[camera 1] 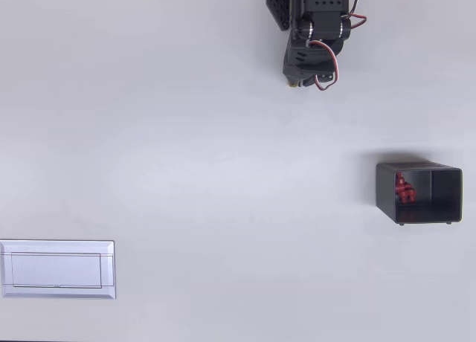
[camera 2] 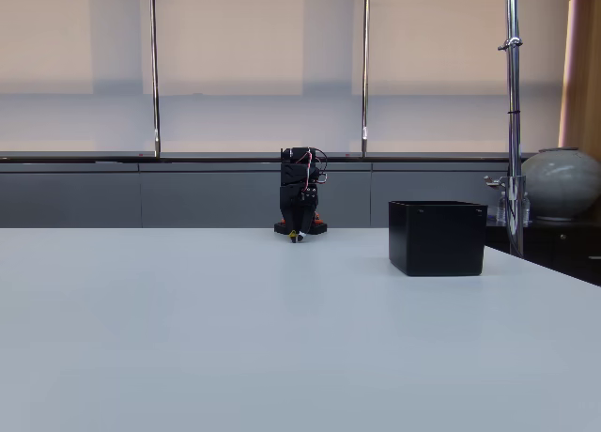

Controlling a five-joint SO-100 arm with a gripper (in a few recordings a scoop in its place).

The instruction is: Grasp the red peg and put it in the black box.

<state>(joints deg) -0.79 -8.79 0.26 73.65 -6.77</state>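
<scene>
I see the red peg (camera 1: 403,187) lying inside the black box (camera 1: 446,195) at the overhead view's right middle, against its left wall; its exact shape is hard to make out. The gripper (camera 1: 299,80) sits folded at top centre on the white table (camera 1: 223,171), and I cannot tell its opening. A white plate (camera 1: 57,269) lies lower left, cut by the edge.

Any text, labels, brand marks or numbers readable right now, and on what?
None readable.
Black box: bare walls in both views.
White plate: only moulded outlines.
Arm: no marking legible.
Grey jar behind the table: plain.
</scene>
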